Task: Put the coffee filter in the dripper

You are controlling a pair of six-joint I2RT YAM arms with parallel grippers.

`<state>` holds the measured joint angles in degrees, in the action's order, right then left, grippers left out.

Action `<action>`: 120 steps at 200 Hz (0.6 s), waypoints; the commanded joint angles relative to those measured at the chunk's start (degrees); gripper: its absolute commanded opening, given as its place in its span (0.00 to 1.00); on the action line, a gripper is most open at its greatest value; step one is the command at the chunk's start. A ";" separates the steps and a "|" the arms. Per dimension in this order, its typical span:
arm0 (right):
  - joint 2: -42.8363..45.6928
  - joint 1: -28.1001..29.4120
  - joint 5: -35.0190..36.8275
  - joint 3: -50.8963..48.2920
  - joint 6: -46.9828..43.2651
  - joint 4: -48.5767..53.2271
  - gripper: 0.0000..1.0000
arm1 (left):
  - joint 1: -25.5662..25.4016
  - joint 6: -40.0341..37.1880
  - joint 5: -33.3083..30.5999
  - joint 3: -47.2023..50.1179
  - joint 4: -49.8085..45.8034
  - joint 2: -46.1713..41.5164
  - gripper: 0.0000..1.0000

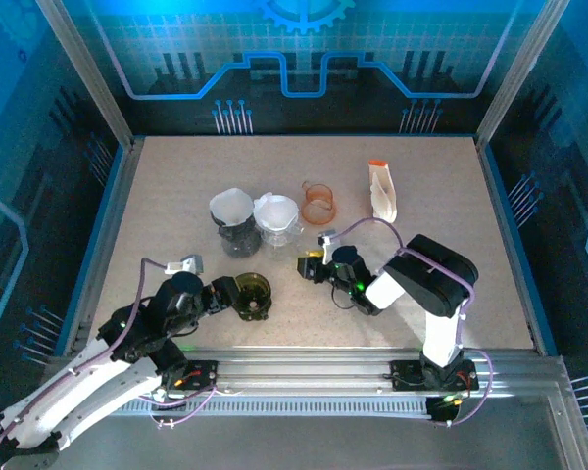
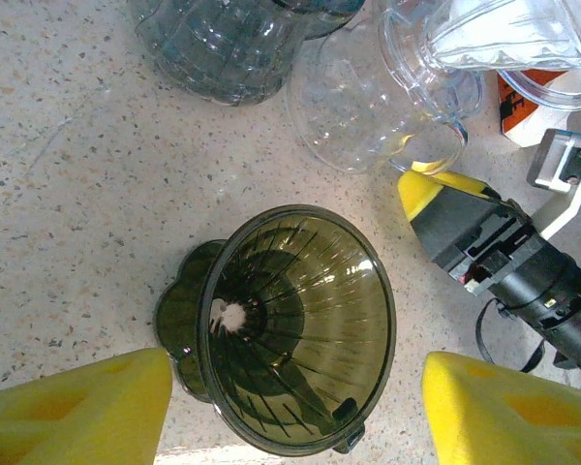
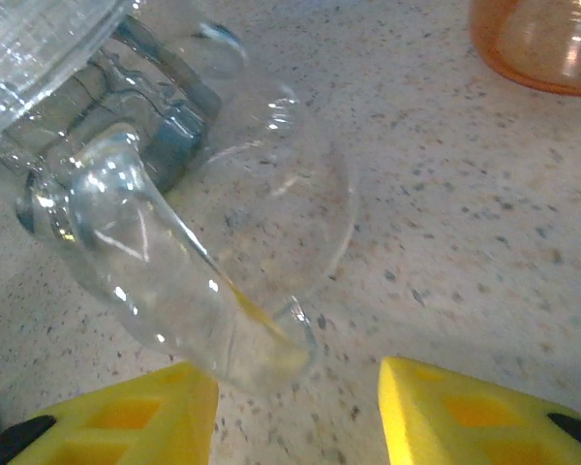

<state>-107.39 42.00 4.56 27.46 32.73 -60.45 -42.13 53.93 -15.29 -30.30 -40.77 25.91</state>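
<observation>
Lower left of the top view, left gripper (image 1: 237,298) jaws spread either side of the empty olive dripper (image 1: 252,296), right gripper (image 1: 309,267) jaws apart by the handle (image 3: 165,281) of the clear dripper (image 1: 280,229), white filter (image 1: 276,210) sitting in it mid-frame; looks post-release, next needs both grippers to back away.

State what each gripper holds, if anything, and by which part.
Nothing is held. The left gripper stands open around the dark olive translucent cone dripper; the right gripper stands open at the clear ribbed dripper's looped handle, not clamping it.
</observation>
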 commanded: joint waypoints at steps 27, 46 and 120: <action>11.23 0.80 5.40 -5.15 1.86 11.21 0.51 | 0.48 -1.80 2.94 0.26 3.45 0.08 0.80; 18.92 0.68 7.06 -3.79 0.61 22.92 0.53 | 0.53 -2.82 3.75 -0.52 4.59 0.95 0.85; 28.55 -9.55 2.47 17.29 -9.40 68.35 0.59 | 0.59 -4.01 5.26 -0.92 6.38 0.35 0.93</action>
<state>-76.38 37.28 10.46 38.37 28.10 -10.15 -42.11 51.07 -11.49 -30.17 -36.36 26.94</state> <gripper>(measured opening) 0.582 0.927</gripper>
